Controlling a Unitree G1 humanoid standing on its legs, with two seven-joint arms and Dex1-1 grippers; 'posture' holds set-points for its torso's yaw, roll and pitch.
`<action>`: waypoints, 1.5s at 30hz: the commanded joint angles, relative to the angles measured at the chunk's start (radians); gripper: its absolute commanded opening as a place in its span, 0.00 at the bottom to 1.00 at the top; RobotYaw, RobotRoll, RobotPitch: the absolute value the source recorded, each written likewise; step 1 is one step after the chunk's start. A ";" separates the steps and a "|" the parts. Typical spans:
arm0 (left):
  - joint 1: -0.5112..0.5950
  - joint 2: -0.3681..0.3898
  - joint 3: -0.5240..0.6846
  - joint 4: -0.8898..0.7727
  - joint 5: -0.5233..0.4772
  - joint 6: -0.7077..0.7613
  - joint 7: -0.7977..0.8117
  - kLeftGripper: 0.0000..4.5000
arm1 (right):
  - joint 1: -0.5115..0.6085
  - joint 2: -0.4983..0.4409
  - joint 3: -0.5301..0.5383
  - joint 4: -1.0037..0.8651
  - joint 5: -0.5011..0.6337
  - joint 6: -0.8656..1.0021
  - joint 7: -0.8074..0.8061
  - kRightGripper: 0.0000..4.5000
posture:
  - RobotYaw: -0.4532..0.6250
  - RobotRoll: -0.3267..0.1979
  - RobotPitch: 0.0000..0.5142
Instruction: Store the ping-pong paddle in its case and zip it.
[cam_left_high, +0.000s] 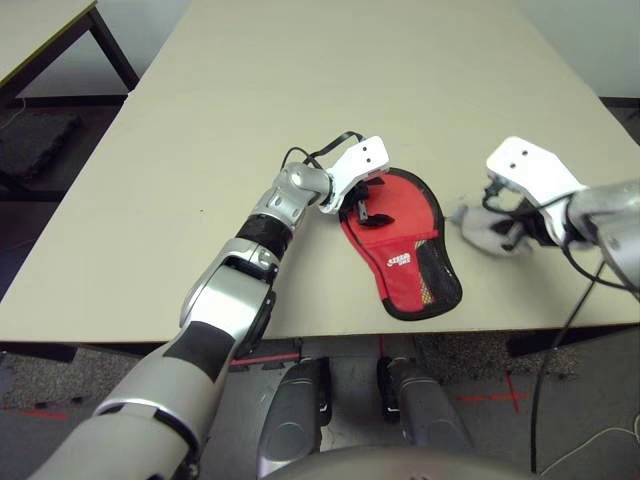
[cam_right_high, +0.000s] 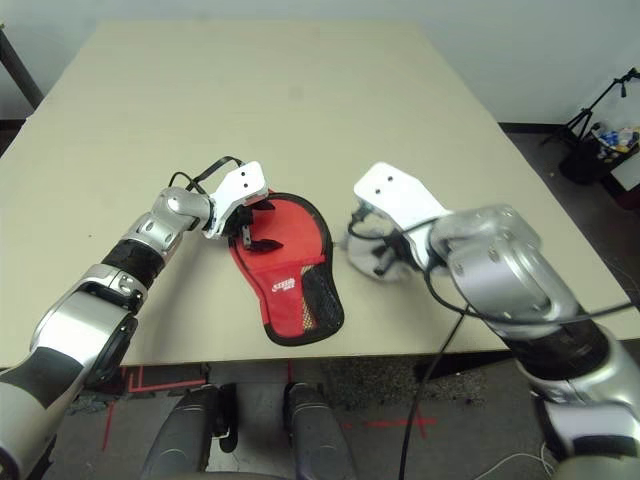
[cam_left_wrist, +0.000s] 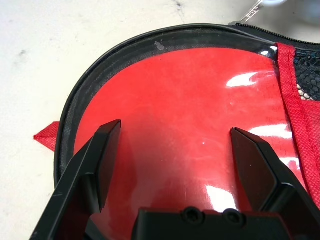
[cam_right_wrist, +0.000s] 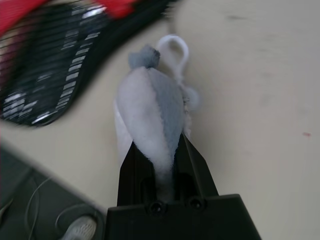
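Paddle case (cam_left_high: 402, 246): flat red fabric pouch with black zipper edge, lying on the bench (cam_left_high: 300, 120) near its front edge, round end toward the far side, narrow handle end toward the robot. White logo and a mesh panel on the lower half. Through the clear panel in the left wrist view a smooth red face shows, probably the ping-pong paddle (cam_left_wrist: 180, 130) already inside; no handle visible, so cannot confirm fully. A small red tab (cam_left_wrist: 46, 136) sticks out beside the rim.

Progress, as a judgement: insertion looks done or nearly so. Whether the zipper is closed cannot be told; a stretch of zipper teeth shows at the rim in the left wrist view, state unclear. Zipping is likely what remains.

Left gripper (cam_left_high: 362, 203): over the round end of the case, fingers (cam_left_wrist: 102, 160) spread wide, tips at or just above the clear panel, holding nothing. Left forearm reaches diagonally forward, wrist bent inward and down.

Right gripper (cam_right_high: 385, 256): just beside the case on its right, fingers pinching a small grey-white plush charm (cam_right_wrist: 152, 112) on a white cord loop (cam_right_wrist: 175, 50), hung on the case's zipper pull, the charm low over the bench. Right arm comes in from the robot's right, elbow raised.
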 joint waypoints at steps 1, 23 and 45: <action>0.052 0.003 -0.061 0.087 0.065 0.024 0.012 1.00 | 0.037 -0.052 0.010 -0.052 0.070 0.026 -0.010 0.05 | 0.29 0.62 0.37; 0.042 -0.014 -0.062 0.116 0.066 0.004 0.021 1.00 | 0.391 -0.296 -0.153 -0.370 0.452 -0.014 0.001 0.05 | 0.27 0.62 0.36; 0.131 0.067 -0.045 -0.109 0.030 0.086 -0.048 1.00 | -0.069 -0.282 -0.331 0.227 0.984 0.130 0.171 1.00 | 0.30 0.62 0.36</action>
